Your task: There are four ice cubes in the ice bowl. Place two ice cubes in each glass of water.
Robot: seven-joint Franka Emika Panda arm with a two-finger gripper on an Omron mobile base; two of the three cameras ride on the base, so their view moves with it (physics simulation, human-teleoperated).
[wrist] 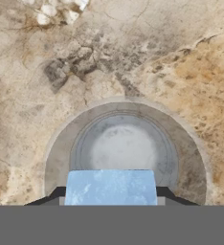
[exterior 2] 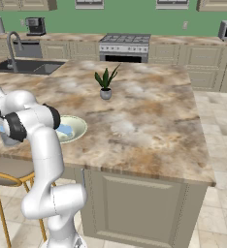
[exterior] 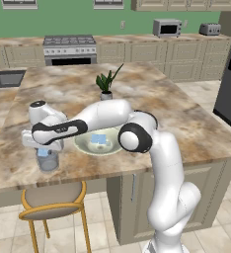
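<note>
My gripper [wrist: 111, 198] is shut on a light-blue ice cube [wrist: 110, 186], held straight above a glass of water [wrist: 60, 154] whose round mouth lies just beneath it. In the left base view the gripper [exterior: 42, 149] hangs right over that glass [exterior: 48, 161] near the counter's front left edge. The cream ice bowl [exterior: 86, 145] stands just to the glass's right, partly behind my forearm, with an ice cube [exterior: 98, 139] inside it. From the right base view the bowl [exterior 2: 76, 127] shows behind my arm, with blue ice [exterior 2: 64, 130] in it.
A small potted plant [exterior: 106, 85] stands on the marble island [exterior: 152, 94] behind the bowl. A stool [exterior: 53, 200] sits below the counter's front edge under the glass. A sink [exterior 2: 25, 65] lies at the far left.
</note>
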